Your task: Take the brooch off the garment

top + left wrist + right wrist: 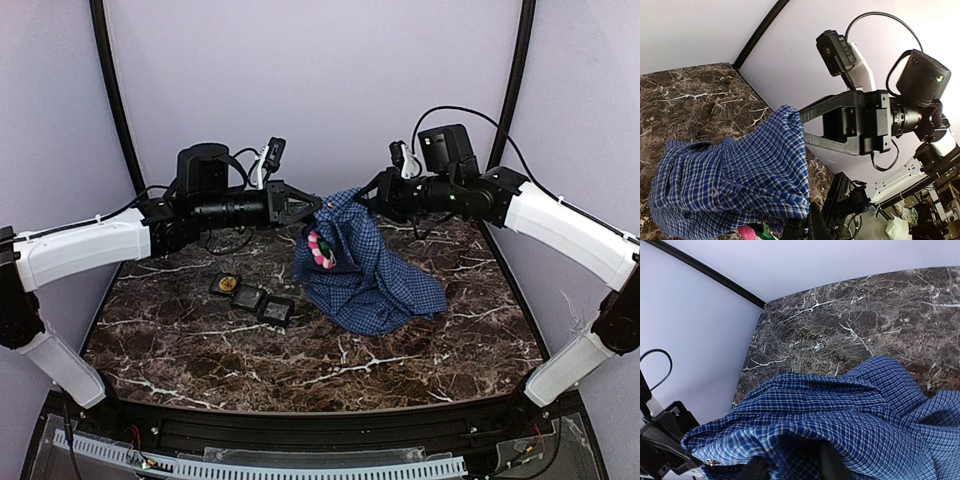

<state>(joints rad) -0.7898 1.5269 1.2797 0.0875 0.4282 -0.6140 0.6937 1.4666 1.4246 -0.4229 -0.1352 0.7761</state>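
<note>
Brooch [318, 250] plain only from top; left gripper [316, 208] pinches shirt [380, 285], right gripper [803, 126] slightly parted.

Overhead view looks down from behind; both wrist views closely share the shirt [372, 272].

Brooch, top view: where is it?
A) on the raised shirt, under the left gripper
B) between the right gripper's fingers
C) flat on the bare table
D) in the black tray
A: the pink-and-white brooch sits on the side of the shirt that is held up, just below the left gripper and clear of the tray.
</note>
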